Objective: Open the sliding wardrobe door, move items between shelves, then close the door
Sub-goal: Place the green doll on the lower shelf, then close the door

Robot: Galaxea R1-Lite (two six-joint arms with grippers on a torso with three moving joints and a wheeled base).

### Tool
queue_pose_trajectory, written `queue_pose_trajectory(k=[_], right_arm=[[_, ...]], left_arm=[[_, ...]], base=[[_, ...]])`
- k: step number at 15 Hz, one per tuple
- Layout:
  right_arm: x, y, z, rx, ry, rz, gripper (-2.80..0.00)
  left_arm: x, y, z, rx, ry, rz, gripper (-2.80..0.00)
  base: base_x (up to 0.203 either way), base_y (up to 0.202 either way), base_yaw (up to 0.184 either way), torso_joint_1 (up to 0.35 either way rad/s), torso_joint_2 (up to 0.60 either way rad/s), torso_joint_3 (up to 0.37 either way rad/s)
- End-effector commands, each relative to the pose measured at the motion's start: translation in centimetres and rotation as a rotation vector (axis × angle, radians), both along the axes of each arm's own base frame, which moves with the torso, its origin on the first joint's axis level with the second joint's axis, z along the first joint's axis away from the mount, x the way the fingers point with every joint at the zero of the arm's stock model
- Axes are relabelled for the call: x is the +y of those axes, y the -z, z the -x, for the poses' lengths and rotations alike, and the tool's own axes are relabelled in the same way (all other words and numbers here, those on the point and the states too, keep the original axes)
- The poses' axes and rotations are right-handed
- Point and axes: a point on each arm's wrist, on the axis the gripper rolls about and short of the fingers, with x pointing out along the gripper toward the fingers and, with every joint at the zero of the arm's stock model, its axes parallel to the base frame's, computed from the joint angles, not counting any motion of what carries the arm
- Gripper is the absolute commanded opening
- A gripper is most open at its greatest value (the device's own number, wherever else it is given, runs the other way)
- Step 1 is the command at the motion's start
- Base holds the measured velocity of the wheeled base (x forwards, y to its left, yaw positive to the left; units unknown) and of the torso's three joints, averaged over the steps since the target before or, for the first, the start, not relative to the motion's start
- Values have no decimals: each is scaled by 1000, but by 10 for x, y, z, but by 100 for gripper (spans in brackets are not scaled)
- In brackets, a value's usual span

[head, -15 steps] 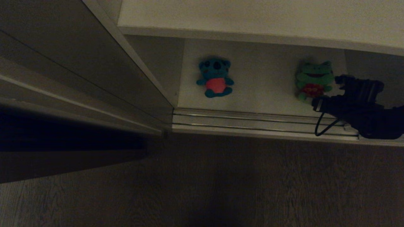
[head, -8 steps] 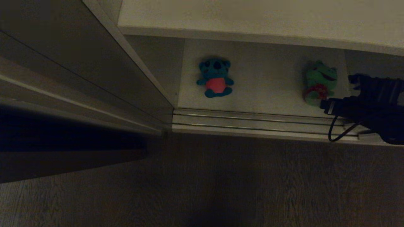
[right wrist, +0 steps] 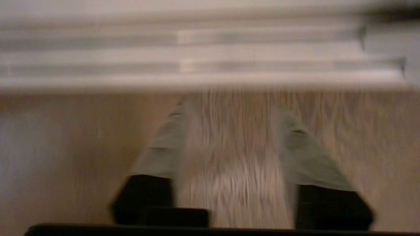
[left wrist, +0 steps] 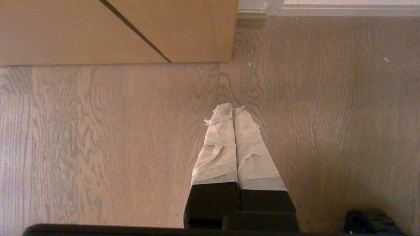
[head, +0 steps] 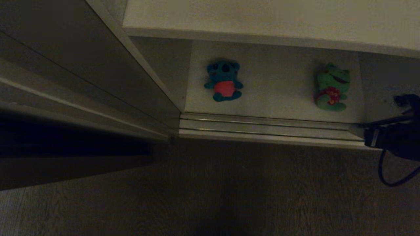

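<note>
Right gripper (right wrist: 229, 144) withdrawn from green frog (head: 331, 88), jaws apart, empty; frog now tilted on lower shelf (head: 279, 101)

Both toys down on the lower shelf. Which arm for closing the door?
Likely right: the right gripper is empty, fingers apart, just outside the track beside the frog. The left gripper hangs shut over bare floor.

Dim room, wood-grain floor (head: 229, 190), door track (head: 262, 126)

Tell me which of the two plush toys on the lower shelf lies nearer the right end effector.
The green frog, at the shelf's right end. The blue toy with the red belly lies farther left, away from the right end effector.
</note>
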Motion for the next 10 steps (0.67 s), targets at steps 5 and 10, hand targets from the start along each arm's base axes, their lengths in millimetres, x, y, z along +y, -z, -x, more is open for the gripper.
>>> queue_pose_trajectory(k=[5, 10], right_arm=[[25, 10, 124, -6, -86, 131, -280], [45, 39, 217, -77, -118, 180, -280]], left_arm=[[0, 0, 0, 0, 1, -1, -280], [0, 0, 0, 0, 1, -1, -280]], base=[[0, 0, 0, 0, 0, 0], [0, 0, 0, 0, 0, 0]])
